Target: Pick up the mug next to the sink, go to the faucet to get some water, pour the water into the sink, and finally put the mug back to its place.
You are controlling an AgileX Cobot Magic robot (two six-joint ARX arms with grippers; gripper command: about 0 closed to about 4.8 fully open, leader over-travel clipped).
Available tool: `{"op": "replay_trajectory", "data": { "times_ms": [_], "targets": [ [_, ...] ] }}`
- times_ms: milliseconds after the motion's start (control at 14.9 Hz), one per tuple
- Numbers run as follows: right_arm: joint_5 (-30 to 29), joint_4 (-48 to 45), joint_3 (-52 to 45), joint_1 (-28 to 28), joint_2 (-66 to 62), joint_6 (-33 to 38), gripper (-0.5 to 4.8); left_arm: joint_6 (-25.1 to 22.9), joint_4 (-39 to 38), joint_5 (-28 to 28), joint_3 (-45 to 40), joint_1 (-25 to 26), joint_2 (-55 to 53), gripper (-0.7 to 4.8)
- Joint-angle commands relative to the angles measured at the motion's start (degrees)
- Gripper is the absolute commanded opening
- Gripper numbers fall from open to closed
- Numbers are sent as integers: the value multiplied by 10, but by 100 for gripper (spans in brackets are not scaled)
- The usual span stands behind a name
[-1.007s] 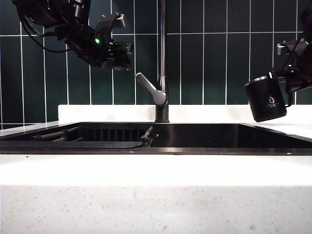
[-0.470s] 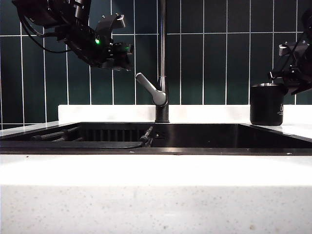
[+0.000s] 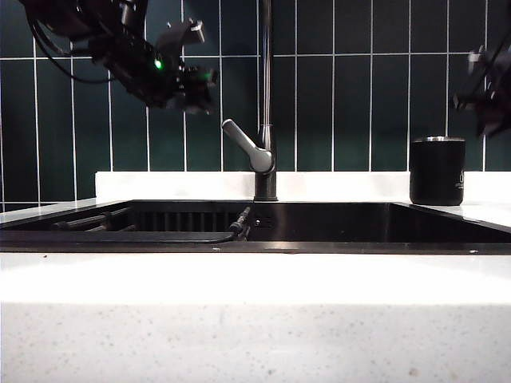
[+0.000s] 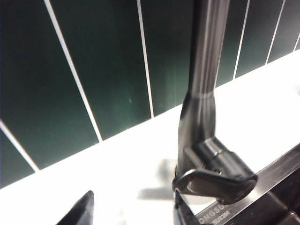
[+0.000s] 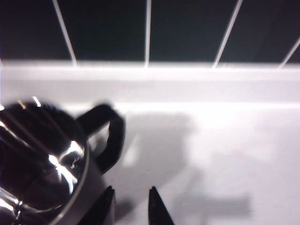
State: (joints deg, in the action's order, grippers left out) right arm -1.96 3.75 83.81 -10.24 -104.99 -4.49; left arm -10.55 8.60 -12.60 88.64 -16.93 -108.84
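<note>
Mug: matte black cylindrical mug with silver rim (image 3: 437, 171) upright on white counter (image 3: 255, 279), right of sink (image 3: 319, 223); rigid, smooth; take by loop handle (image 5: 108, 136).
Right gripper (image 5: 130, 204): right of mug, narrow gap, empty.
Left gripper (image 3: 192, 84): high left of faucet (image 3: 265, 96), wide, empty.

**Materials and finishes at the sink**

The matte black cylindrical mug (image 3: 437, 171) carries a bright polished metal rim, and its inside (image 5: 35, 164) gleams like steel. The tall grey metal faucet pipe (image 3: 265, 96) has a smooth brushed sheen; its lever (image 4: 215, 180) looks the same satin metal. The dark recessed sink (image 3: 335, 221) is edged in dull metal. The white speckled countertop (image 3: 255, 335) looks like stone. Glossy dark green wall tiles (image 3: 351, 104) reflect light.
</note>
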Motion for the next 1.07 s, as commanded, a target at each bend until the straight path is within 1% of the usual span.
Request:
{"op": "replay_trajectory", "data": {
  "times_ms": [67,201,403,537,672,739,940,1075],
  "targets": [
    [1,8,3,-1,43,2,108,0,-42,4,1,-1,40,209],
    [-9,30,3,1,76,2,108,0,-70,6,1,-1,68,209],
    [-74,34,3,1,109,6,108,0,-108,6,1,-1,106,209],
    [-112,63,3,1,129,48,108,0,-150,6,1,-1,129,209],
    [-126,106,3,2,148,48,107,-2,-176,6,1,-1,148,209],
    [-137,108,3,2,165,49,107,-2,-185,6,0,-1,159,209],
    [-139,116,3,12,223,49,108,-2,-203,6,-4,-1,193,209],
    [-135,147,3,27,248,42,108,-2,-206,10,-21,-1,214,209]
  ]
}}
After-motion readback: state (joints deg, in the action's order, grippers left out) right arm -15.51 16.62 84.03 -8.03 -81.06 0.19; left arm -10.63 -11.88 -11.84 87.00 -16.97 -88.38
